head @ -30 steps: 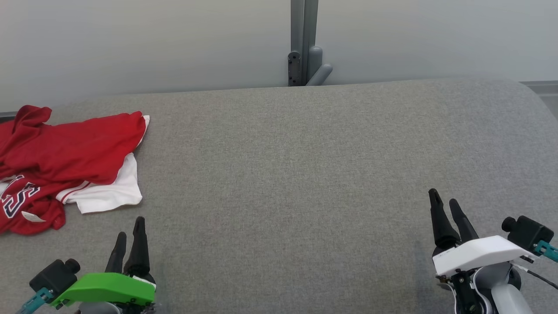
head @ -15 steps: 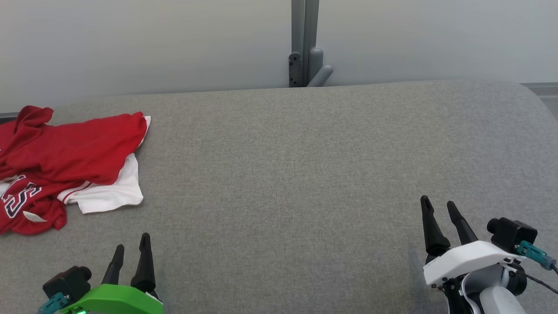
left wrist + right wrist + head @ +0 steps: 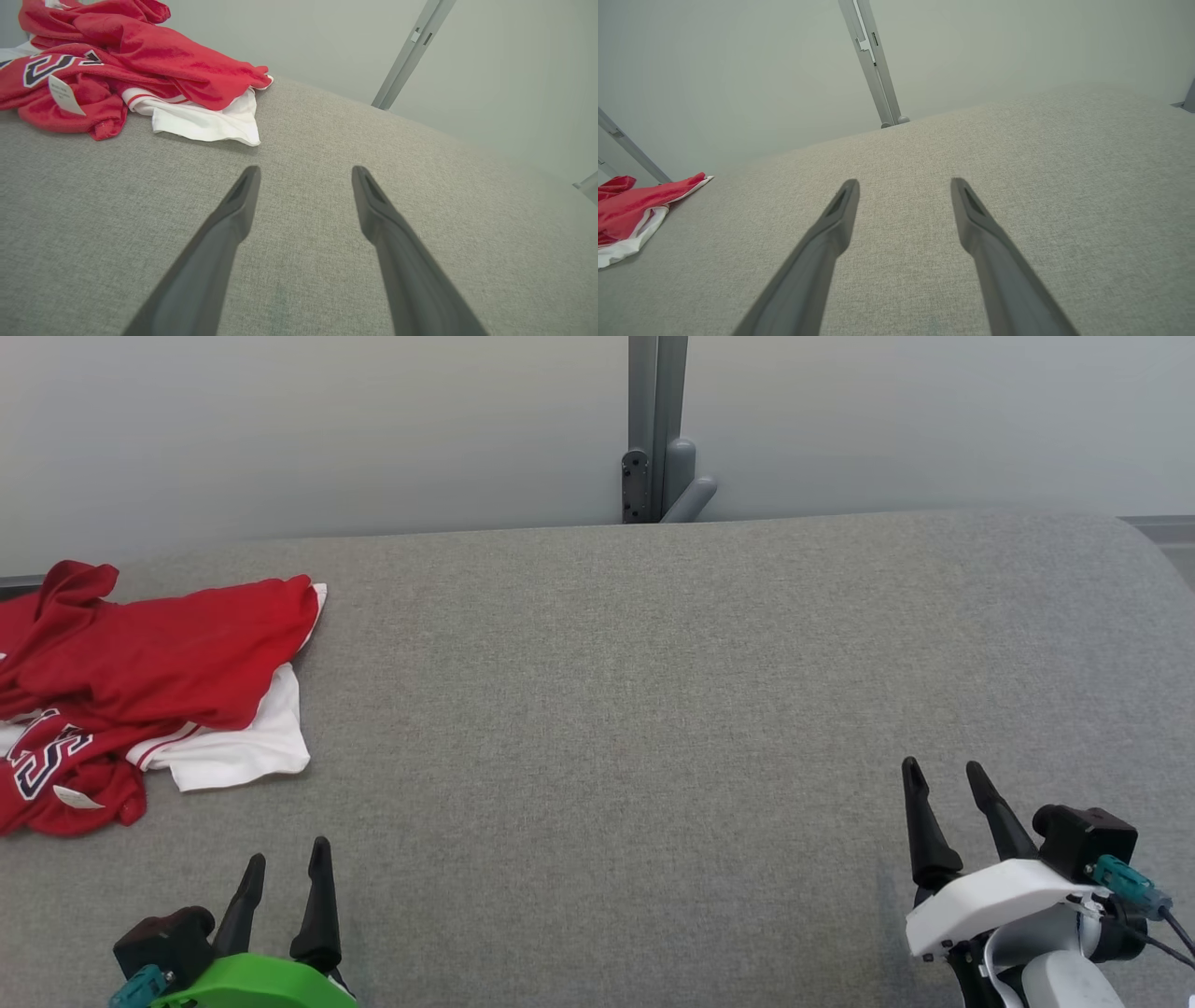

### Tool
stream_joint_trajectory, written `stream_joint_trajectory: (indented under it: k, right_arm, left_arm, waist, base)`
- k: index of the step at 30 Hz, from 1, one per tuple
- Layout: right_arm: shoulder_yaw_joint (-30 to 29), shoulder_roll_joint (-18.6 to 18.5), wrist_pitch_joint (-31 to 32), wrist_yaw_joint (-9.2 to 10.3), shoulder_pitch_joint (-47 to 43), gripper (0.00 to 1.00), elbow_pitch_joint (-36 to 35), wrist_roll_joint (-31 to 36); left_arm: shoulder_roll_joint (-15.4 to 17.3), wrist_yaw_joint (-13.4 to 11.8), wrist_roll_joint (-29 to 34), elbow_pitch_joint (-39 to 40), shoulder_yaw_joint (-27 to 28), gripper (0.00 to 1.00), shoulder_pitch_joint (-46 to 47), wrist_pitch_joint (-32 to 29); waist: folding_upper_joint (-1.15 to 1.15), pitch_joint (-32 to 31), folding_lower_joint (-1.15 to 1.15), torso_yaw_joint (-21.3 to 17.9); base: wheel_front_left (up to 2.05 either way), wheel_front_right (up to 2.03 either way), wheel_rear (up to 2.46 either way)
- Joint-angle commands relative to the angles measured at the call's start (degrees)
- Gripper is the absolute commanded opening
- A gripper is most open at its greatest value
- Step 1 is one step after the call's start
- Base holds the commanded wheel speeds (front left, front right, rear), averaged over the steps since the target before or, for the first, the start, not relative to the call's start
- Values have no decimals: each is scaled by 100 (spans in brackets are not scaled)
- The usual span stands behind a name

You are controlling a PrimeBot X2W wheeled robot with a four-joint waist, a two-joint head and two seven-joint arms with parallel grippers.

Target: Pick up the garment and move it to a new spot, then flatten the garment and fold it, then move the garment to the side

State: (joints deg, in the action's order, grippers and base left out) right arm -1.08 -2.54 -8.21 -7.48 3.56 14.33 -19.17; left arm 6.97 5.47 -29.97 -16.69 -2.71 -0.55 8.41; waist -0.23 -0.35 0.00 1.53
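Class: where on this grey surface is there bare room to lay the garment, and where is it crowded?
Bare: the wide middle and right, from the garment to the right gripper. Crowded: the far left, beyond the left gripper.

grey fabric surface (image 3: 653,709), pale wall (image 3: 280,420), grey post (image 3: 656,420).

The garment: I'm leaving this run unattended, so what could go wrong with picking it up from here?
1. The garment lies crumpled in layers, red over white; the open left end effector may pinch only one layer.
2. It runs past the head view's left edge, so part goes unseen during the grasp.
3. The open right end effector sits far across the grey surface; a one-handed lift may leave it bunched.
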Motion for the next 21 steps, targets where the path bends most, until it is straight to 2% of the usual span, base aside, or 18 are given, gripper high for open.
stream_joint_trajectory:
  k: [1,21]
  right_arm:
    - [-20,-40,-76,-1,-20,100,-62,232]
    - [-128,-44,-365,-2,-124,100,-54,1247]
  left_arm:
    - [68,7,226,73,-11,100,-16,61]
    - [124,18,1409,19,-36,100,-126,354]
  waist:
    - [13,4,0,2]
    - [17,21,0,47]
  base:
    - [0,0,0]
    - [0,0,0]
